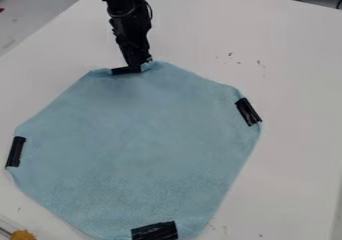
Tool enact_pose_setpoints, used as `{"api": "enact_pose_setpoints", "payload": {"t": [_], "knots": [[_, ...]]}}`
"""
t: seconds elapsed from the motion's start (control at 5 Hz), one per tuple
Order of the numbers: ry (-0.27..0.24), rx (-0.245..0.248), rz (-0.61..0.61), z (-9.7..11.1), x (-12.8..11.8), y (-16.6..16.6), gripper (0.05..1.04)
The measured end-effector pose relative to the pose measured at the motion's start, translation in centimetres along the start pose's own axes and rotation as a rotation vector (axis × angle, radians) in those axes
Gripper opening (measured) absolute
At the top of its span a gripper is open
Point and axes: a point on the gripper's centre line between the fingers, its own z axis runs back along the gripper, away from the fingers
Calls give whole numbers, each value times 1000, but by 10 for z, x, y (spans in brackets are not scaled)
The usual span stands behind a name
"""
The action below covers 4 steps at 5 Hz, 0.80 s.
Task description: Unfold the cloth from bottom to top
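Four black strips [248, 112] sit along the rim of the blue cloth [140, 144] – top, bottom, left and right – probably to give its corners some hold. The cloth lies spread out, nearly flat, across the white worktop [294, 149]. At its top edge, by the upper strip, is the tool [141, 67], presumably there to work that edge – whether it is spread, pressed together or pinching fabric, I cannot tell.
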Motion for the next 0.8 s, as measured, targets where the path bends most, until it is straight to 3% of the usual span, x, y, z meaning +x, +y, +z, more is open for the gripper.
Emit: {"api": "enact_pose_setpoints", "payload": {"t": [0.4, 0.6, 0.8], "knots": [[-20, 41, -79, -12, 17, 24, 796], [-31, 69, -108, -12, 21, 37, 999], [-22, 100, -125, -11, 21, 40, 1003]]}}
